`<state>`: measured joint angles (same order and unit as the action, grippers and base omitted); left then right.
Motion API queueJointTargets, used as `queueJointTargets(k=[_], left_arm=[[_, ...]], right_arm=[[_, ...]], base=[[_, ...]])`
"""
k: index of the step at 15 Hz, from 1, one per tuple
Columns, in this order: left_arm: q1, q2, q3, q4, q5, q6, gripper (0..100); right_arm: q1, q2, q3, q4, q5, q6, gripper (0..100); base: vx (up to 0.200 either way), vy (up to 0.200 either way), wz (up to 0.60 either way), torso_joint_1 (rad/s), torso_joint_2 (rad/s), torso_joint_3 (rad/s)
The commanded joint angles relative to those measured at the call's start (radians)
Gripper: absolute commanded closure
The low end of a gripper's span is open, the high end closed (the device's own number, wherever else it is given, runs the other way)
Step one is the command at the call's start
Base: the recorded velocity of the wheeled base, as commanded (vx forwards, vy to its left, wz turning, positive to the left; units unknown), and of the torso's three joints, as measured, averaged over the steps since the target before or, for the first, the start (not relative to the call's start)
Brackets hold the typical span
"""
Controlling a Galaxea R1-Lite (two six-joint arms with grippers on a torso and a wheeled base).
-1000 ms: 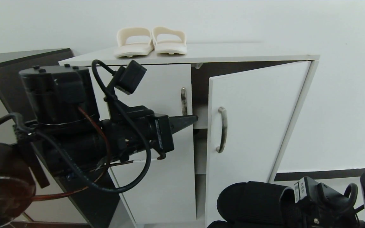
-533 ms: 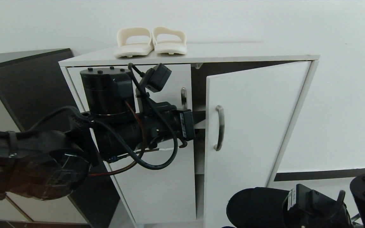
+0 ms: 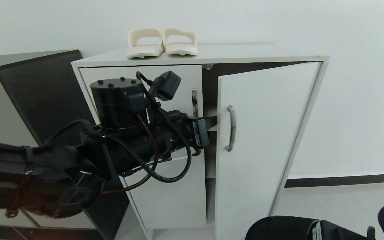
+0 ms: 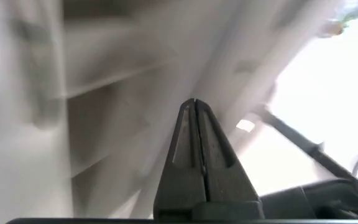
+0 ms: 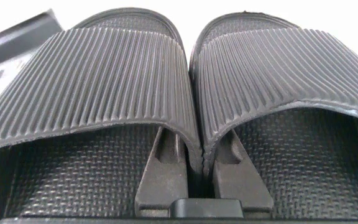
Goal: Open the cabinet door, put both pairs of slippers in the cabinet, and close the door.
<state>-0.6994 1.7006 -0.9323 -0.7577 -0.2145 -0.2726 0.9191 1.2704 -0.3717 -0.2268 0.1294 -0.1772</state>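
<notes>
You're on the door-opening step: your left gripper [image 3: 213,120], shut and empty, sits in the gap by the ajar cabinet door [image 3: 265,133], so lever it wider before your right gripper [image 5: 196,155], clamped on the black slippers [image 5: 104,74], enters; the cream slippers [image 3: 162,41] sit near the cabinet top's [image 3: 262,53] front edge.

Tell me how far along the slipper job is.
Done: right door partly open. In hand: shut left gripper sits in the door gap; right gripper grips the black slippers. Left: stowing both pairs, the cream slippers lying on the cabinet top, then closing.
</notes>
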Motion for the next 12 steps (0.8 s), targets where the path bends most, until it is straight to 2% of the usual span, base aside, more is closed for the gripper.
queueJointTargets(k=[1, 2, 3, 6, 7, 9, 10, 11, 12], left_arm=[[-0.101, -0.062, 0.072, -0.019, 0.01, 0.009, 100], [-0.149, -0.075, 0.093, -0.02, 0.01, 0.029, 100], [-0.166, -0.076, 0.096, -0.02, 0.01, 0.035, 100], [-0.166, -0.072, 0.089, -0.023, 0.012, 0.039, 100], [-0.106, -0.068, 0.09, -0.028, 0.01, 0.036, 100], [-0.055, -0.076, 0.113, -0.077, 0.015, 0.035, 100], [-0.035, -0.096, 0.125, -0.086, 0.041, 0.035, 100], [-0.026, -0.125, 0.133, -0.075, 0.133, 0.035, 100], [-0.023, -0.156, 0.138, -0.071, 0.26, 0.039, 100]], right_arm=[[0.027, -0.06, 0.03, -0.002, 0.026, -0.016, 100], [0.035, -0.08, 0.04, -0.002, 0.049, -0.028, 100], [0.037, -0.089, 0.046, -0.002, 0.056, -0.036, 100], [0.038, -0.103, 0.053, -0.002, 0.062, -0.057, 100], [0.038, -0.103, 0.046, -0.003, 0.062, -0.057, 100], [0.029, -0.037, -0.033, -0.008, 0.052, -0.011, 100], [0.017, 0.007, -0.085, -0.009, 0.01, 0.07, 100], [0.014, 0.07, -0.138, -0.022, -0.086, 0.18, 100], [0.014, 0.141, -0.171, -0.068, -0.203, 0.268, 100]], base=[[-0.2, 0.0, 0.0, -0.007, 0.0, 0.007], [-0.2, 0.0, 0.0, 0.002, 0.0, 0.017], [-0.2, 0.0, 0.0, 0.007, 0.0, 0.002], [-0.2, 0.0, 0.0, -0.007, 0.0, 0.009], [0.0, 0.0, 0.0, 0.0, 0.0, 0.0], [0.0, 0.0, 0.0, -0.001, 0.0, 0.025], [0.0, 0.0, 0.0, 0.0, 0.0, 0.0], [0.0, 0.0, 0.0, 0.0, 0.0, 0.0], [0.0, 0.0, 0.0, 0.0, 0.0, 0.0]])
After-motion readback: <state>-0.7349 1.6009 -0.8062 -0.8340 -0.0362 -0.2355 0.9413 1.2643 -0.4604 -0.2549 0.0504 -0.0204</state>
